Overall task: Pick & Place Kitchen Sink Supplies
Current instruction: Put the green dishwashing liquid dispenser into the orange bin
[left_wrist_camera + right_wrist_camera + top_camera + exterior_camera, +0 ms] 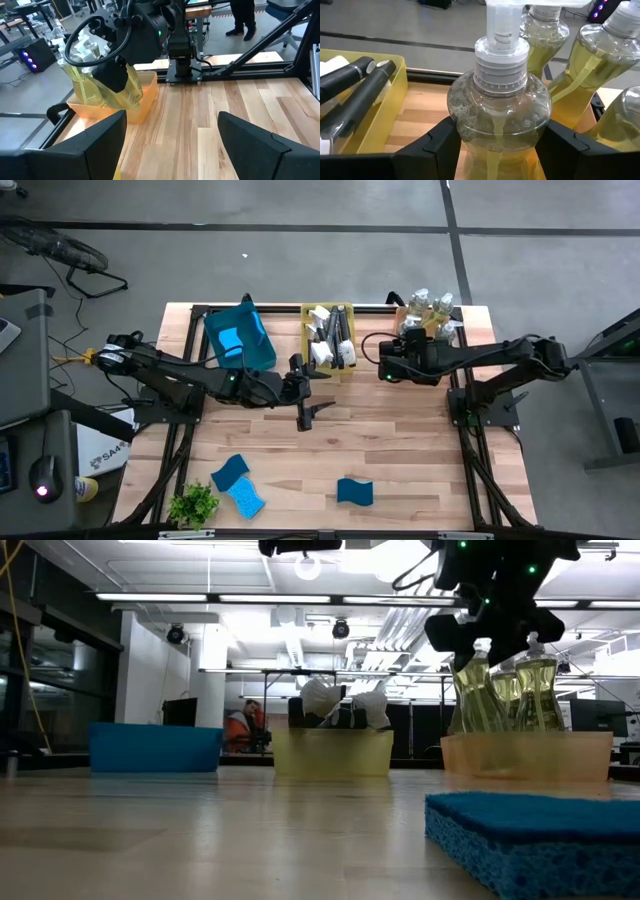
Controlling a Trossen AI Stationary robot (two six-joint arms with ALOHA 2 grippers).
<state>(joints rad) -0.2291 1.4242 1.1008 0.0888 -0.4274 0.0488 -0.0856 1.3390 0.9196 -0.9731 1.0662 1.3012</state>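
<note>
Your right hand is opening around a soap bottle in the orange bin at upper right, while three sponges lie unsorted at the counter's lower edge.

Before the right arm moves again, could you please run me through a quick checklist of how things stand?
1. Right gripper closed on the soap bottle: not ok, opening, fingers on both sides.
2. Bottle upright: ok.
3. Bottle clear of the orange bin: not ok, still in it.
4. Neighbouring bottles close by: not ok, tight clearance.
5. Left gripper open, over the table's middle, out of the way: ok.
6. Blue sponges waiting on the table: ok.
</note>
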